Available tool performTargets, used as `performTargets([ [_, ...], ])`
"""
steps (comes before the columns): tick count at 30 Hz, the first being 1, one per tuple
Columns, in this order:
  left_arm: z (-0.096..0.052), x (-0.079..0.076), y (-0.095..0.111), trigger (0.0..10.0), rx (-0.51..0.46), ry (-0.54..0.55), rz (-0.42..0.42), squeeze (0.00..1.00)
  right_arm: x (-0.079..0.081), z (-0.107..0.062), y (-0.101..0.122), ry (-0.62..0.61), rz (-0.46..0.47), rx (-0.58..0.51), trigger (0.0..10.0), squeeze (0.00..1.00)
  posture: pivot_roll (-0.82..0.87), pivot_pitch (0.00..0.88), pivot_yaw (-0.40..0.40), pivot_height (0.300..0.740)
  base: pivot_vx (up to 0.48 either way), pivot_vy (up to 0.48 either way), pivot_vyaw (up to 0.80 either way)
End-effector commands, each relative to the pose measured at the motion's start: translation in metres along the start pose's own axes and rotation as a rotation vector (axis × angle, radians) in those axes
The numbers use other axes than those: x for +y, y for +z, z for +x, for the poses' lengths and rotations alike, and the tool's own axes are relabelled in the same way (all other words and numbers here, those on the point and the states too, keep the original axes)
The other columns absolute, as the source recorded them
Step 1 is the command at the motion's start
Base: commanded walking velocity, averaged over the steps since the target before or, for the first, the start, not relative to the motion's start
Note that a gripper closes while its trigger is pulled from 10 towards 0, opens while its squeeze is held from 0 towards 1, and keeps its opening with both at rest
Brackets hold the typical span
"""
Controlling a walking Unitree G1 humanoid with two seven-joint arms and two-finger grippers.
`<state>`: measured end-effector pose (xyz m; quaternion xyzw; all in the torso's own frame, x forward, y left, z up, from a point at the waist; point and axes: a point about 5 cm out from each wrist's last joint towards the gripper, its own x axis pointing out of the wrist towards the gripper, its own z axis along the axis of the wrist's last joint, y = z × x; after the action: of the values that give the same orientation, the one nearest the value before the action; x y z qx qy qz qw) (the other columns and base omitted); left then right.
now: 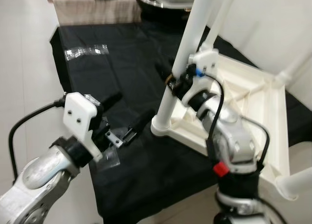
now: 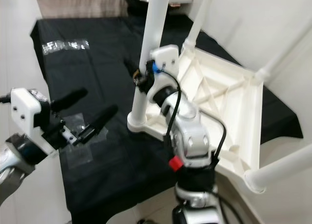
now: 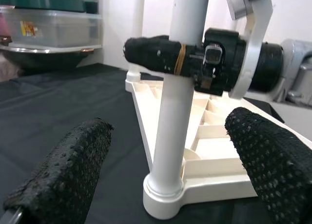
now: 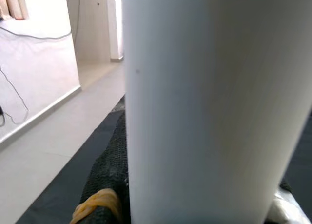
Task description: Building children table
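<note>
The right tool, at the centre of the head views, has its black fingers closed around a white table leg partway up its length. In the left wrist view, one finger, banded with a yellow elastic, wraps the leg's front. The right wrist view is taken up by the leg's white tube, with a dark finger and the same yellow band pressed against it.

That leg stands upright in a corner socket of the white children's table top, which lies upside down, its ribbed underside facing up, on the right half of the frame. Another leg rises behind it toward the upper edge, and further white legs run off the right edge and lower right corner.

The left tool, at lower left, is spread wide and holds nothing. Its two fingers point toward the base of the gripped leg without touching it; in its wrist view the fingers flank the leg's foot from a distance.

Everything rests on a surface covered by a black cloth. A clear plastic bag lies on the cloth at upper left. A lidded clear container carries a small coloured label, too blurred to read.
</note>
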<state>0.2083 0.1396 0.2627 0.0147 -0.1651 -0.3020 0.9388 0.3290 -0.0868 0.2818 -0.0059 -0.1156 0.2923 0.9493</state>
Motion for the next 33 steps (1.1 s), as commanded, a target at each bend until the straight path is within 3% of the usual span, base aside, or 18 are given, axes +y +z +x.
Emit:
performTargets([
  [1,-0.001,0.0,0.0,10.0,-0.001,-0.004,0.006,0.0,-0.008,-0.002,-0.042,-0.03,0.081,0.196,10.0,0.0,0.05,0.255,-0.135,0.74,0.0,0.0,0.0],
  [3,-0.002,0.001,0.0,10.0,-0.001,-0.003,0.007,0.0,-0.007,-0.003,-0.037,-0.047,0.088,0.167,10.0,0.0,0.05,0.255,-0.135,0.74,0.0,0.0,0.0],
  [4,-0.002,0.001,0.0,10.0,-0.001,-0.003,0.005,0.0,-0.009,-0.004,-0.032,-0.056,0.064,0.15,10.0,1.0,0.05,0.258,-0.133,0.74,0.0,0.0,0.0],
  [8,-0.002,-0.001,0.0,10.0,0.002,-0.008,0.003,0.0,-0.007,-0.006,-0.019,0.06,0.137,0.084,10.0,1.0,0.05,0.261,-0.136,0.74,0.0,0.0,0.0],
  [9,-0.002,-0.001,-0.001,10.0,0.004,-0.009,0.001,0.0,-0.012,-0.012,-0.013,0.124,0.141,0.058,10.0,0.91,0.05,0.26,-0.137,0.74,0.0,0.0,0.0],
  [12,-0.002,-0.002,-0.002,10.0,0.006,-0.009,-0.005,0.0,-0.026,-0.031,-0.014,0.235,0.145,0.081,10.0,0.9,0.04,0.262,-0.138,0.74,0.0,0.0,0.0],
  [13,-0.002,-0.003,-0.002,10.0,0.006,-0.011,-0.006,0.0,-0.03,-0.037,-0.017,0.258,0.115,0.093,10.0,0.7,0.05,0.262,-0.138,0.74,0.0,0.0,0.0],
  [17,-0.002,-0.004,-0.003,10.0,0.008,-0.013,-0.006,0.0,-0.034,-0.043,-0.019,0.294,0.071,0.109,10.0,0.7,0.05,0.261,-0.139,0.74,0.0,0.0,0.0],
  [21,-0.002,-0.005,-0.003,10.0,0.007,-0.014,-0.009,0.0,-0.035,-0.053,-0.022,0.368,0.097,0.135,10.0,0.69,0.04,0.259,-0.136,0.74,0.0,0.0,0.0],
  [22,-0.001,-0.007,-0.004,10.0,0.007,-0.018,-0.014,0.0,-0.05,-0.057,-0.021,0.394,0.107,0.14,10.0,0.0,0.05,0.242,-0.142,0.74,0.0,0.0,0.0],
  [25,0.0,-0.009,-0.005,10.0,0.006,-0.023,-0.02,0.0,-0.068,-0.053,-0.01,0.395,0.112,0.099,10.0,0.0,0.05,0.242,-0.142,0.74,0.0,0.0,0.0],
  [28,0.0,-0.009,-0.005,10.0,0.007,-0.023,-0.019,0.0,-0.071,-0.053,-0.007,0.401,0.115,0.091,10.0,0.0,0.05,0.241,-0.146,0.74,0.0,0.0,0.0],
  [33,-0.004,-0.008,-0.023,10.0,0.09,0.043,-0.051,0.0,-0.06,-0.073,-0.024,0.499,0.158,0.156,10.0,0.0,0.06,0.232,-0.153,0.74,0.0,0.0,0.0],
])
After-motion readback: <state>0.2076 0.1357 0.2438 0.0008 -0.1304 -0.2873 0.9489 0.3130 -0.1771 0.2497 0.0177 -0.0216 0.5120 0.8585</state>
